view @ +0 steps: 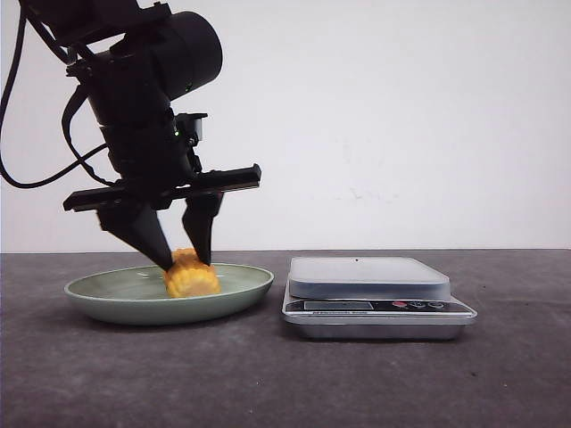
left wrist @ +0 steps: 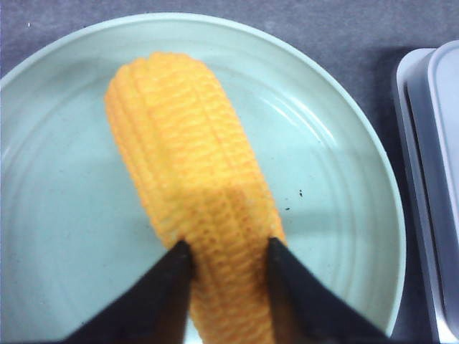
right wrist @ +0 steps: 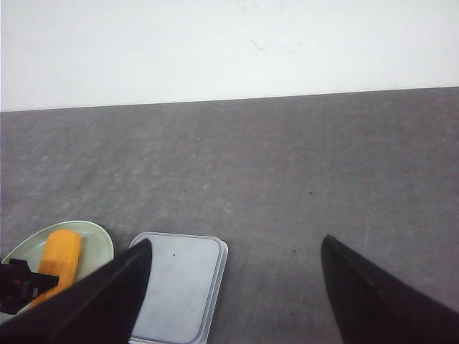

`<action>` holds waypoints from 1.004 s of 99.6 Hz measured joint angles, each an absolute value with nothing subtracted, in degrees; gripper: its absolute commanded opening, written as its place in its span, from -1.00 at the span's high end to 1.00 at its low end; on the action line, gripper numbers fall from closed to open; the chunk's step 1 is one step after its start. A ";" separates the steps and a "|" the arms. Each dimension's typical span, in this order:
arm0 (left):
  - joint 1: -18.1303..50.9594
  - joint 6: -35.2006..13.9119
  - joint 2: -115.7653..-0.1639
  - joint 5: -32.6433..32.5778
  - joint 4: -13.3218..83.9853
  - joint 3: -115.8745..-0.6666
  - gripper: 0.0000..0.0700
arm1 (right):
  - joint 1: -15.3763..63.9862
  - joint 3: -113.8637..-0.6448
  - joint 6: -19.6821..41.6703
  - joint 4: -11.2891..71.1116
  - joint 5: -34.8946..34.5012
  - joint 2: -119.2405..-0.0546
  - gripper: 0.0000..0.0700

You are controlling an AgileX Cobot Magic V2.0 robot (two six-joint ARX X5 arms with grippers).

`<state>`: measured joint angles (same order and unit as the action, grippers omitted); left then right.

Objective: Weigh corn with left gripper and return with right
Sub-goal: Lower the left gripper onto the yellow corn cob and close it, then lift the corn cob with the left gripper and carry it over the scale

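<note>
- Front view: we see the left pincer [view: 189,259], matte black with a fat cylindrical body, a flat crossbar and two tapered fingers, reaching down into a shallow, glossy pale-green plate [view: 107,303]. Its fingertips bracket the corn [view: 191,276], a stubby yellow-orange cob with ridged kernel rows that lies in the plate. Just beside the plate sits a kitchen scale [view: 378,297], with a smooth grey rounded-rectangle platform over a silvery base that has a display strip and small buttons. Both stand on the dark grey, faintly speckled counter [view: 285,383] before a plain white wall [view: 401,116].
- Left wrist view: here we see what the front view hides, the cob's full length, running across the plate's faint concentric rings. The two black fingertips [left wrist: 161,287] press against opposite sides of the cob's near end, so the left pincer is pinching the corn. The scale's edge shows just beyond the plate's rim.
- Right wrist view: the right pincer [right wrist: 237,287] has its two black fingers spread wide with nothing between them. Past them we see the scale's platform from above, the plate with the cob next to the scale, and a long stretch of rough counter up to the wall. This pincer does not show in the front view.
</note>
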<state>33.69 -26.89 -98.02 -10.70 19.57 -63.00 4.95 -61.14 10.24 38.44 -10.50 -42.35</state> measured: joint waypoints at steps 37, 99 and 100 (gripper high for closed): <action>33.93 -25.12 -96.79 -10.70 20.47 -63.00 0.99 | 4.95 -61.14 10.24 38.59 -10.50 -42.35 -0.35; 41.87 -21.56 -81.95 -9.04 23.99 -70.83 0.98 | 4.95 -61.14 10.22 38.59 -10.50 -42.35 -0.35; 42.15 -21.56 -82.28 -9.04 24.01 -71.35 0.98 | 4.95 -61.14 10.22 38.59 -10.50 -42.35 -0.35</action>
<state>42.15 -21.56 -82.28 -9.04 24.01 -71.35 4.95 -61.14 10.22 38.59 -10.50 -42.35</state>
